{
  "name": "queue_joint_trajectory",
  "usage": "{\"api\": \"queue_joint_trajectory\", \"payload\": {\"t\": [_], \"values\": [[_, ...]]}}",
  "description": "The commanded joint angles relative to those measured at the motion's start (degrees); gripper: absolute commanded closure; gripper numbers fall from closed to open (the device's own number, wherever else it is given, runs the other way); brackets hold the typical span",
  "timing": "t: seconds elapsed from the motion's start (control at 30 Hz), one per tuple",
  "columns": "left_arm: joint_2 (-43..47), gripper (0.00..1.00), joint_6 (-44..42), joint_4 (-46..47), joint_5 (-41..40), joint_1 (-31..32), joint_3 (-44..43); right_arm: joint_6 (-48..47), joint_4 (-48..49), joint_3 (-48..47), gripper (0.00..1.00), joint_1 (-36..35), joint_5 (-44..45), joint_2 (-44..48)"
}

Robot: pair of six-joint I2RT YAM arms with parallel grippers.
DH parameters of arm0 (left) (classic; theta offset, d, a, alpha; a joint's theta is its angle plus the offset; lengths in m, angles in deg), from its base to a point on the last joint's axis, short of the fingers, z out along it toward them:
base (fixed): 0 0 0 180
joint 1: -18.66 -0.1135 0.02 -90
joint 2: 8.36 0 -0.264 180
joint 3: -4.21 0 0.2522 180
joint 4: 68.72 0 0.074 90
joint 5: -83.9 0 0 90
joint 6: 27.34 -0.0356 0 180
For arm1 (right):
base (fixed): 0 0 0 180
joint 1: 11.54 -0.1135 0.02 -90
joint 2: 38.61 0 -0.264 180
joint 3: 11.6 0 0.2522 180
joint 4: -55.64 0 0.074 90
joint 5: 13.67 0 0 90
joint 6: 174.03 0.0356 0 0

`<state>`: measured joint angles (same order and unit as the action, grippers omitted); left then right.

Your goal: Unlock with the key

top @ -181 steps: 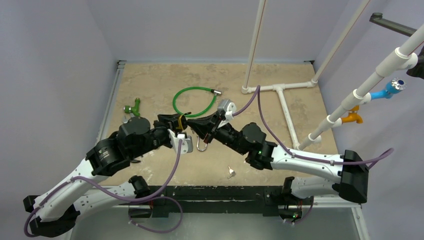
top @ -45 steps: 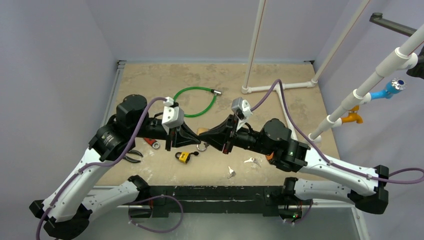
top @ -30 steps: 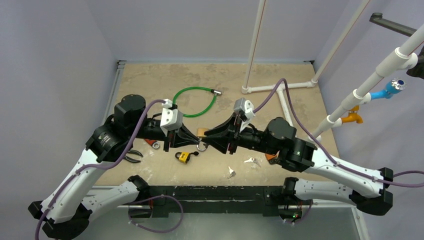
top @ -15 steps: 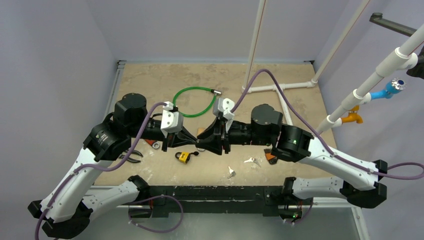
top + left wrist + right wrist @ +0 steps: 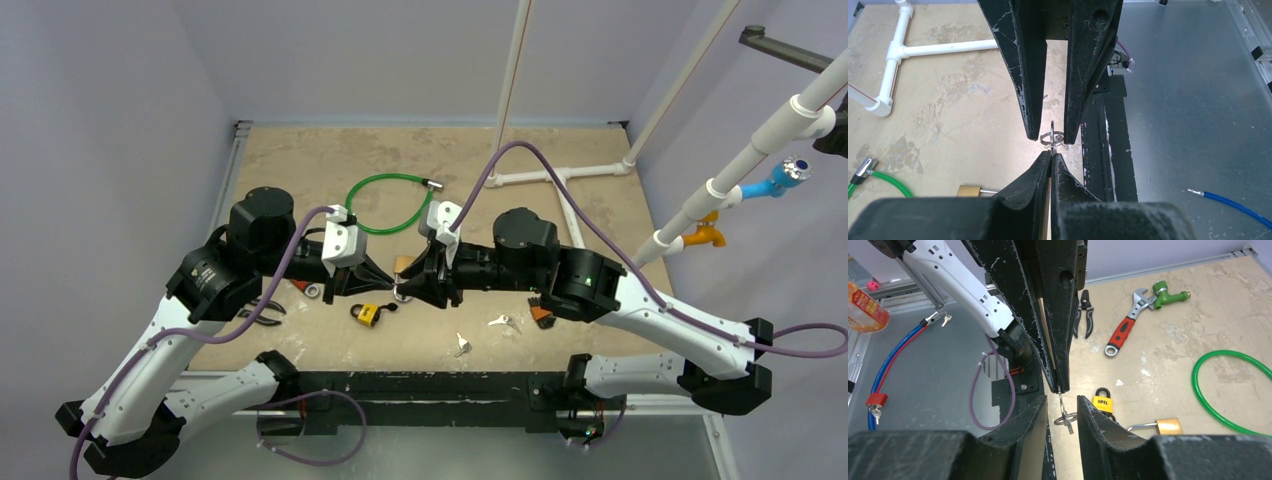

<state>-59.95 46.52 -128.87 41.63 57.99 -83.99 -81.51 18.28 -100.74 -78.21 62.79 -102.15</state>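
The key (image 5: 1053,131) was held up above the surface (image 5: 330,160), in the middle, where the tips of the two arms were brought close together. The left gripper (image 5: 1050,157) was pinched tight on the key, with its two fingers pressed together. A small ring (image 5: 1066,419) was seen hanging on the key. The right gripper (image 5: 1061,401) was held apart, with one finger on each side of the key and ring. Whether those fingers were touching the key could not be told. Down on the surface, near the gripper tips, a yellow padlock (image 5: 1103,401) with a black loop was laid. A brass padlock (image 5: 1168,426) was laid just beside it, near a green cable (image 5: 1228,390). Some loose keys (image 5: 503,321) were laid near the front edge of the surface. A red-handled wrench (image 5: 1123,335), black pliers (image 5: 1085,315) and a green tap piece (image 5: 1168,292) were laid over by the left arm.
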Motion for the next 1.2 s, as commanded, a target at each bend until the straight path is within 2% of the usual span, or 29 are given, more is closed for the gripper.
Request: {"api": "queue_joint_trajectory", "payload": {"t": [0.0, 0.23, 0.43, 0.53, 0.67, 0.77, 1.07, 1.1, 1.17], "values": [[0.17, 1.0, -0.91, 0.81, 0.96, -0.18, -2.25, -2.03, 0.37, -1.53, 0.72, 0.18, 3.3, 2.06], [0.05, 1.0, -0.87, 0.8, 1.21, -0.2, -2.21, -4.2, 0.89, -1.17, 0.68, 0.21, 3.86, 2.46], [0.02, 1.0, -0.73, 0.94, 1.14, -0.21, -2.47, -3.99, 0.83, -0.62, 0.67, 0.22, -1.06, 0.71], [0.11, 1.0, -0.7, 0.87, 1.17, -0.22, -2.47, -3.91, 1.21, -0.19, 0.73, 0.23, -2.58, 0.19], [0.15, 1.0, -0.61, 1.04, 1.07, -0.22, -2.38, -3.74, 1.48, -0.17, 0.9, 0.23, -3.35, -0.15], [0.2, 1.0, -0.56, 1.13, 1.01, -0.22, -2.3, -3.82, 1.13, -0.13, 0.99, 0.19, -3.17, -0.26], [0.33, 1.0, 0.44, 2.44, -0.77, -0.22, -2.49, -3.92, 1.35, 2.19, 1.0, 0.25, -0.12, 1.79], [0.25, 0.94, 0.73, 2.79, -1.57, -0.22, -2.48, -3.36, 2.38, 3.45, 1.0, 0.25, 0.75, 2.91], [0.04, 0.69, 2.32, 3.92, -5.15, -0.22, -2.32, -1.22, 4.44, 6.44, 1.0, 0.24, 3.16, 5.47]]}}
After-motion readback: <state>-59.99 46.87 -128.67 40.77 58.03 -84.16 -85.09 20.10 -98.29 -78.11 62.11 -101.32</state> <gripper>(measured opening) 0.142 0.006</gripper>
